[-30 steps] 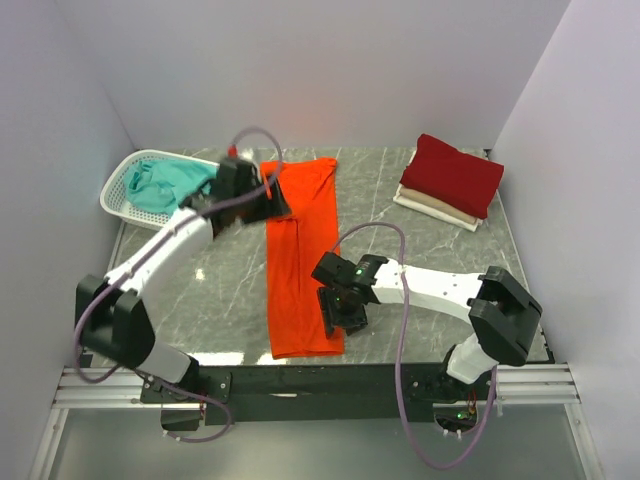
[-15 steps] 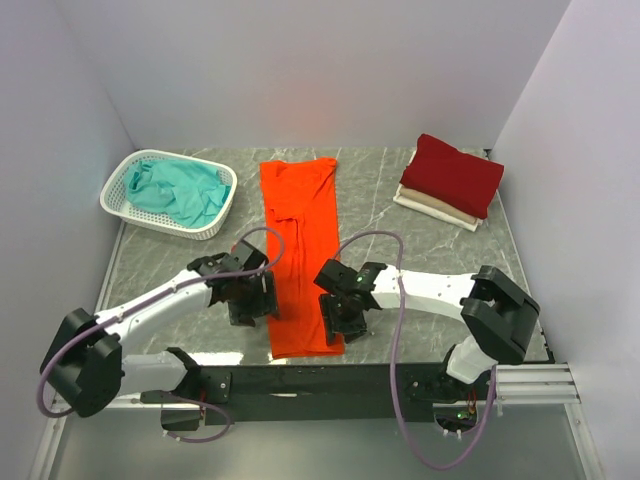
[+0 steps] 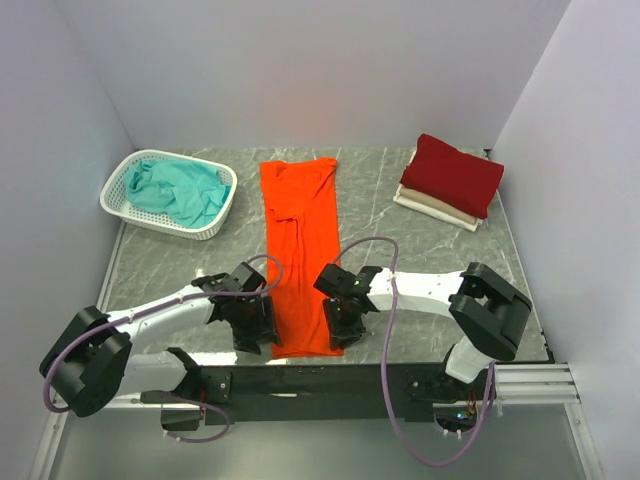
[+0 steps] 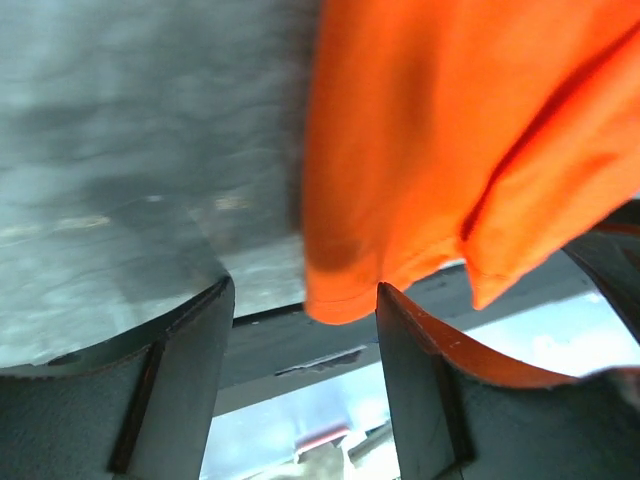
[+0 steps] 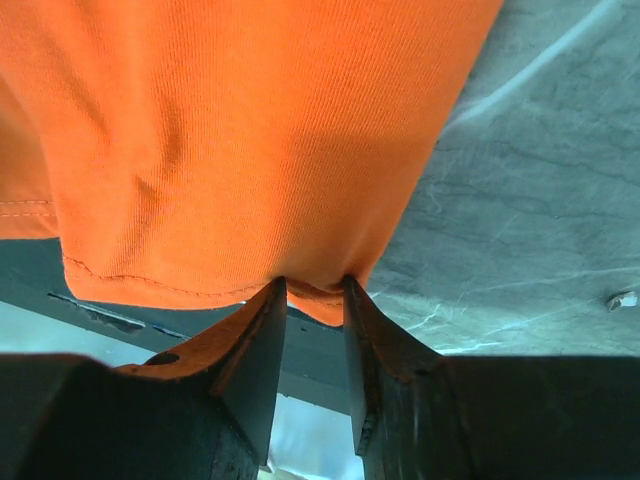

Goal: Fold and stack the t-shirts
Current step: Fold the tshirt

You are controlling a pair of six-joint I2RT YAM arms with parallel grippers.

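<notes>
The orange t-shirt (image 3: 300, 230), folded into a long strip, lies down the middle of the table. My left gripper (image 3: 260, 332) is open at its near left corner. In the left wrist view the hem corner (image 4: 345, 295) hangs between the spread fingertips (image 4: 405, 340), and the gripper (image 4: 305, 335) holds nothing. My right gripper (image 3: 338, 328) is at the near right corner. In the right wrist view it (image 5: 314, 300) is closing on the orange hem (image 5: 200, 180). The dark red t-shirt (image 3: 452, 172) lies folded on the cream one (image 3: 432, 207) at the back right. The teal t-shirt (image 3: 180, 190) is crumpled in the basket.
The white lattice basket (image 3: 118, 210) stands at the back left. The table's near edge and black rail (image 3: 330, 378) run just below both grippers. White walls close in the left, back and right.
My left arm swung from the shirt's far end by the basket down to its near left corner. My right gripper shifted slightly toward the near edge at the right corner.
</notes>
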